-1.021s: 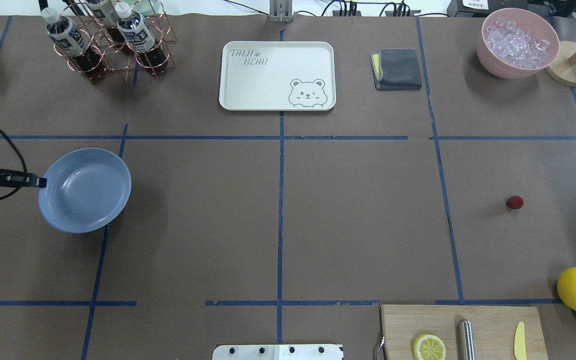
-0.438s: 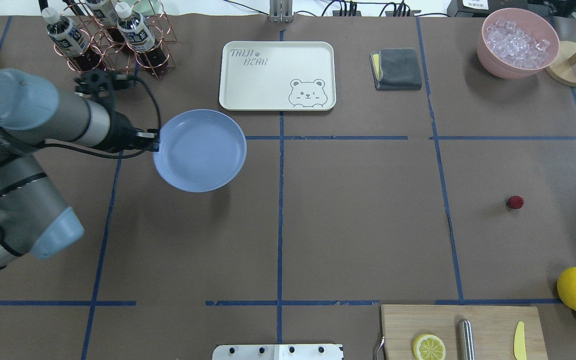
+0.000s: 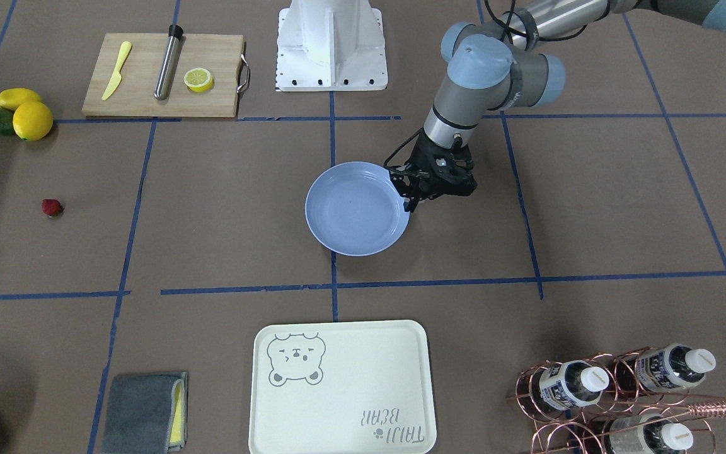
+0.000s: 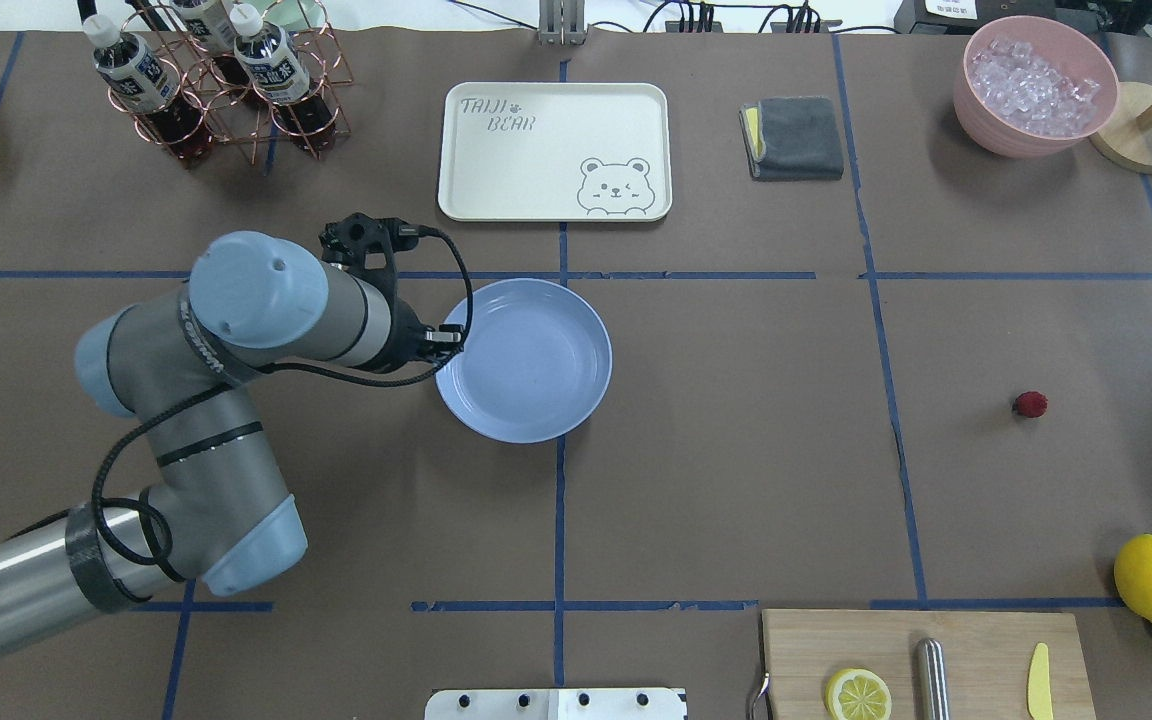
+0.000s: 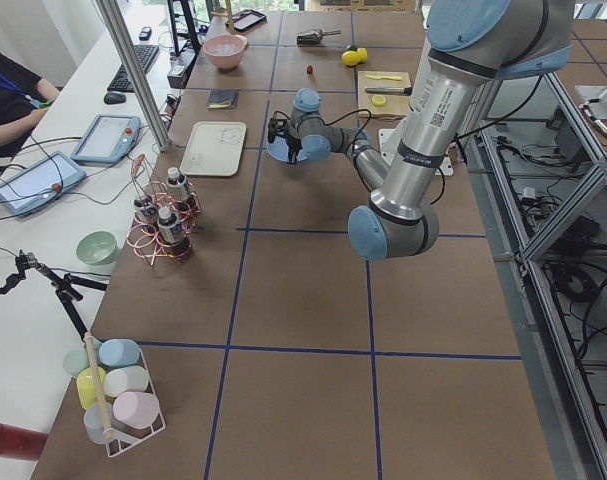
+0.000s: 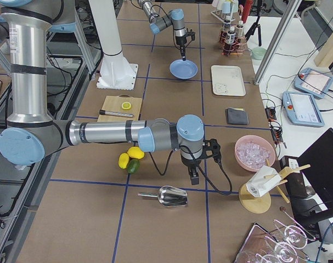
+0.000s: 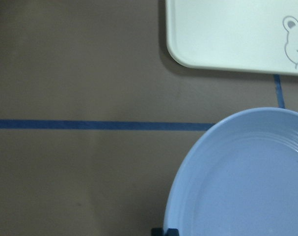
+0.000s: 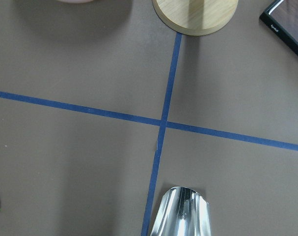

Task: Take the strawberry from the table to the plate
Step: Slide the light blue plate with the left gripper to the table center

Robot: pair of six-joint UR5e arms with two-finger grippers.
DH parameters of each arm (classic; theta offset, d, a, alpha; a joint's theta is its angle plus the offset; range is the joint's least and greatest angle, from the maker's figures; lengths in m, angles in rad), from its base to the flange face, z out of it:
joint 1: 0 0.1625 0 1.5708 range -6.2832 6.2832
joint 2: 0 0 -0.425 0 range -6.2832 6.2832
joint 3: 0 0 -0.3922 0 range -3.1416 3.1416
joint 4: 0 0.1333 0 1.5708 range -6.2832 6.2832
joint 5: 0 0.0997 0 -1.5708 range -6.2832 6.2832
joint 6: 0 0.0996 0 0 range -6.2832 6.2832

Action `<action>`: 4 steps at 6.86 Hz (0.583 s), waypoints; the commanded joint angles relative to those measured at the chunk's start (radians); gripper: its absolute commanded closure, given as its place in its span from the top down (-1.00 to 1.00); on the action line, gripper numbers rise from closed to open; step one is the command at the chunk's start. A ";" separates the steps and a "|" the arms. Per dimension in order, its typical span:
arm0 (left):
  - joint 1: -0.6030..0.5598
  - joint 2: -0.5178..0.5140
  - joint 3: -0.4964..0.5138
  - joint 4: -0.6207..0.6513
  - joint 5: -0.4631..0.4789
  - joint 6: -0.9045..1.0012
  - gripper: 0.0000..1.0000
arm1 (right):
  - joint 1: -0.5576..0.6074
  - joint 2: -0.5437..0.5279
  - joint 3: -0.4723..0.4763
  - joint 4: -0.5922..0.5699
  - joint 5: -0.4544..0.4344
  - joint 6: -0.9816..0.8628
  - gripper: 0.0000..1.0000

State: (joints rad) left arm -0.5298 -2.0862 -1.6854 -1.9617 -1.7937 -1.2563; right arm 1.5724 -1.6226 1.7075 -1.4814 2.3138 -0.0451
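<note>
Strawberry (image 4: 1029,404) lies by itself on the brown table (image 4: 736,480), in the right part of the overhead view, well apart from the plate (image 4: 536,375), which is near the middle of that view, just below the cream tray (image 4: 536,150). The left gripper (image 4: 448,337) is at the plate's left rim in the overhead view and is clamped on that rim. Nearly half the width of the frame lies between it and the berry. In the front-facing view the sides are swapped, with the berry at the far left and the gripper at the right edge of the plate. The plate is held above the table.

The right gripper (image 6: 194,178) shows only in the right side view, low in the frame. It points down, near the lemons (image 6: 134,153) and a metal scoop (image 6: 173,195), and from there I cannot tell whether its jaws are parted or closed. The berry is not to be made out in that view.

The right wrist camera catches only a sliver of the berry, cut off at the lower left edge of the frame — a bit of red with green. The scoop is cut off at the bottom edge. The left wrist camera shows the plate cropped at the lower right, with only two dark fingertips (image 7: 164,231) at the bottom edge — no more of the fingers is in the frame.
</note>
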 commanded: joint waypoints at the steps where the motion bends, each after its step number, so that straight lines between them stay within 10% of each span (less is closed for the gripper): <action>1: 0.074 -0.012 0.018 -0.011 0.048 -0.026 -1.00 | 0.000 0.004 -0.002 0.000 -0.001 0.002 1.00; 4: 0.077 -0.026 0.050 -0.020 0.050 -0.025 -1.00 | 0.000 0.006 -0.002 0.000 -0.001 0.002 1.00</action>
State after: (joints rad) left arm -0.4550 -2.1094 -1.6450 -1.9784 -1.7454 -1.2807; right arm 1.5723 -1.6171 1.7058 -1.4818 2.3133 -0.0430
